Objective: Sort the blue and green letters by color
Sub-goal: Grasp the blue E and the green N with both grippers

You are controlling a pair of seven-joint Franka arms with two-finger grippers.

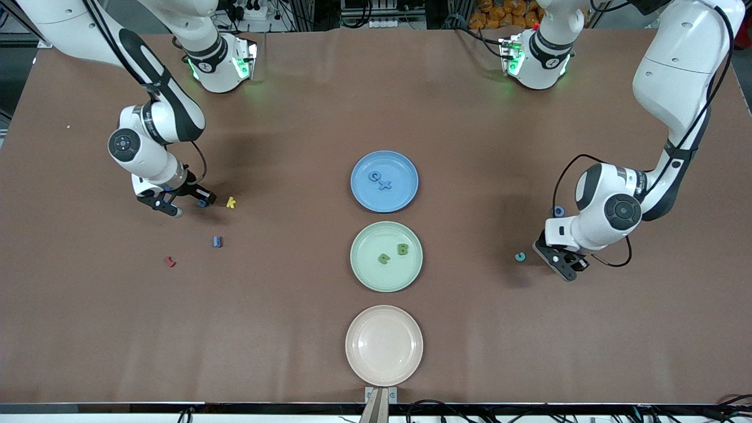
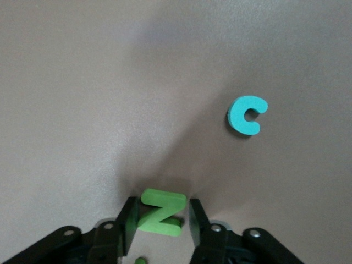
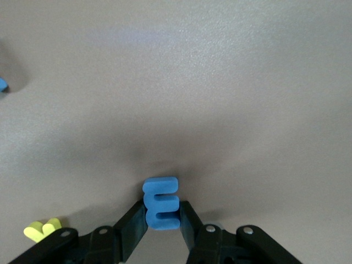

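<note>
Three plates are sitting in a row down the middle of the desk (image 1: pixel 88 329): a blue plate (image 1: pixel 405 170) farthest from the front camera, a green plate (image 1: pixel 364 270) next, and a pink plate (image 1: pixel 358 358) nearest to it. Two blue letters (image 1: pixel 379 180) are lying on the blue plate and two green letters (image 1: pixel 392 254) on the green one, while the pink plate is carrying nothing. Toward the right arm's end, the right tool (image 3: pixel 161 220) is reaching down at the desk and pinching a blue E (image 3: pixel 161 202) between its fingers, with a yellow k (image 1: pixel 231 202) lying just beside it (its tip is showing in the right wrist view too). Another small blue letter (image 1: pixel 217 241) and a dark red letter (image 1: pixel 170 261) are lying nearer the front camera than that tool, near each other. Toward the left arm's end, the left tool (image 2: pixel 159 223) is standing low over the desk with a green N (image 2: pixel 160 212) sitting between its fingers, which are touching or nearly touching its sides. A teal C (image 2: pixel 246 114) is lying near that tool, clear of it, and a blue ring-shaped letter (image 1: pixel 559 211) is resting by the left arm's wrist.
</note>
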